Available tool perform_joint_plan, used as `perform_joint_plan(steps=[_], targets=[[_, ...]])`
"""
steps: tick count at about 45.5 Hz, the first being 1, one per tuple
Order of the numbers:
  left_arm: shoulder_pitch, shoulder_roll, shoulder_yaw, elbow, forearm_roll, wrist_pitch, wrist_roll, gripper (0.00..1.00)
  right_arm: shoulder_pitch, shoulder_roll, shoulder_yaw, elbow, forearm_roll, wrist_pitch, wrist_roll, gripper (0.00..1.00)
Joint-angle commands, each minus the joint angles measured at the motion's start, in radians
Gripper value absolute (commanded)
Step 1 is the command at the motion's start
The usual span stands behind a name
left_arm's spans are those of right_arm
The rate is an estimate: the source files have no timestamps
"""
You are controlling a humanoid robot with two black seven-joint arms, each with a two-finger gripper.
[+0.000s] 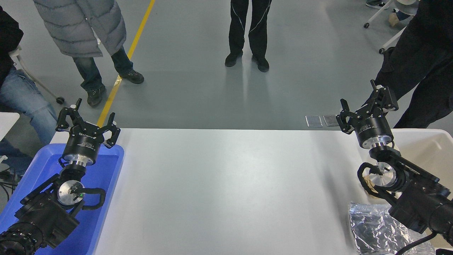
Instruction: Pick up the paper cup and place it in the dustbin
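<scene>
Over at the left, the left gripper is hanging parked above the blue plastic tray, its fingers spreading wide and closing on nothing, which looks to me like an arm simply being kept out of the way. The white table between the arms is lying bare across its middle. Across the room, people are standing beyond the far edge, only legs and coats showing. Moving right, the right gripper is hovering above the near corner of the dustbin, fingers splayed open and empty, touching nothing; I am judging that it is poised there either after letting something go or before heading off to search. Below it, a crinkled foil bag is sitting at the table's lower right, partly under the arm. The paper cup is not showing anywhere I can see; possibly it is lying inside the dustbin behind the arm, but the view there is blocked and I cannot tell.
</scene>
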Motion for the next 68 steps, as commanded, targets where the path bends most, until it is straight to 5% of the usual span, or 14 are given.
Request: perform_joint_plan(steps=[1,52,59,68], targets=[[0.0,0.0,0.0,0.0,0.0,0.0,-0.001,0.98,0.003,0.003,0.0,0.001,0.002,-0.001,0.001,1.0],[0.0,0.0,0.0,0.0,-0.001,0.0,-0.001,0.98,0.003,-0.036,-0.011,-0.002,0.001,-0.009,-0.001,1.0],[0.0,0.0,0.0,0.0,0.0,0.002,-0.001,0.98,0.014,-0.059,-0.118,0.029,0.009,-0.009,0.001,1.0],[0.0,0.0,-0.002,-0.001,-0.001,0.0,-0.001,0.98,0.152,-0.226,-0.51,0.07,0.007,0.005,0.002,1.0]])
